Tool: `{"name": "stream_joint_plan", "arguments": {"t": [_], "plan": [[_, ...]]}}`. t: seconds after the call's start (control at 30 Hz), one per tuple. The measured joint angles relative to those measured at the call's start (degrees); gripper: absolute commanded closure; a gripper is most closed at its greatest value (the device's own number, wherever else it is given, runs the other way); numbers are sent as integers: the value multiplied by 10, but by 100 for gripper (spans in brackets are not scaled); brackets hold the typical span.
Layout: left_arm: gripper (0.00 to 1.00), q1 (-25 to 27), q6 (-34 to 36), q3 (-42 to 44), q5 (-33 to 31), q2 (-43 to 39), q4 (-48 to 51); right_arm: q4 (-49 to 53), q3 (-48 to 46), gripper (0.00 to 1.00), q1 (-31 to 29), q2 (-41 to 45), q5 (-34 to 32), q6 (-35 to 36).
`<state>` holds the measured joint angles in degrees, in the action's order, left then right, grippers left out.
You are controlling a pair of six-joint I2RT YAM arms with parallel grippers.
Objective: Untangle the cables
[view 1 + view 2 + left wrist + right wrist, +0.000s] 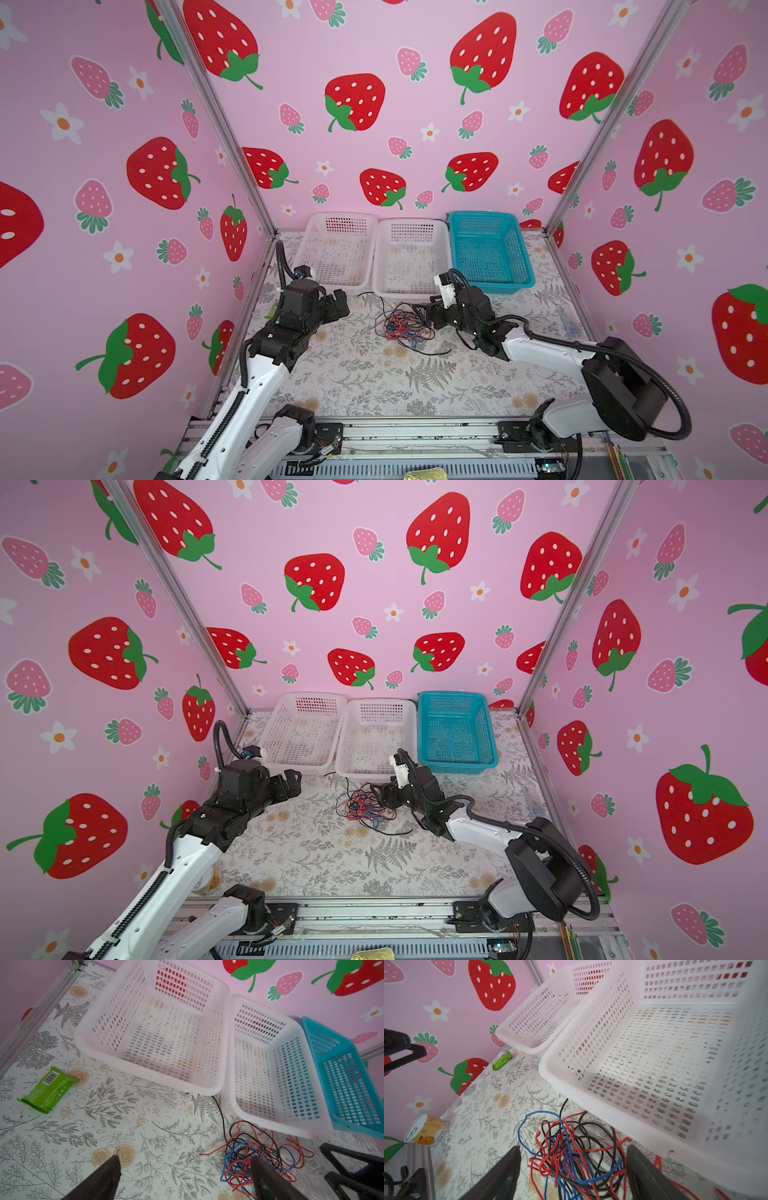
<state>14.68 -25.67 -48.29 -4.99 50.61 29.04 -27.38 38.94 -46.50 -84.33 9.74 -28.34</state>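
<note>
The tangle of thin black, red and blue cables (405, 328) is found heaped loosely on the floral-printed table cover (374, 374), at the centre of both top views, just in front of the middle white perforated plastic basket (411, 253). One black strand is seen trailing off toward the gap between the two white baskets.

The right gripper (574, 1157) is positioned at the right side of the heap. Its dark fingers (508, 1167) are set well apart on either side of the tangle, with strands lying loose between them; no strand is seen pinched.

The left gripper (340, 305) is held left of the heap and apart from it, its fingers spread wide with nothing between them.

A second white perforated plastic basket (338, 249) and a teal perforated plastic basket (490, 249) are ranged side by side with the middle one along the back wall.

A flat green foil packet (46, 1089) is noted on the cover near the left wall, and a yellow-labelled tin (208, 881) on its side at the cover's lower left edge
</note>
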Motion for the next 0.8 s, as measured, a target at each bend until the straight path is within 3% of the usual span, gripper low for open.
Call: {"name": "stream_joint_plan", "arguments": {"t": [0.2, 0.5, 0.8], "plan": [[1, 14, 15, 1, 21, -9, 10, -9, 0, 19, -34, -56, 0, 12], [0, 22, 16, 1, 54, 21, 10, -13, 23, 26, -58, -105, -46, 34], [1, 73, 11, 1, 61, 31, 34, -21, 56, 40, -78, -152, -87, 37]]}}
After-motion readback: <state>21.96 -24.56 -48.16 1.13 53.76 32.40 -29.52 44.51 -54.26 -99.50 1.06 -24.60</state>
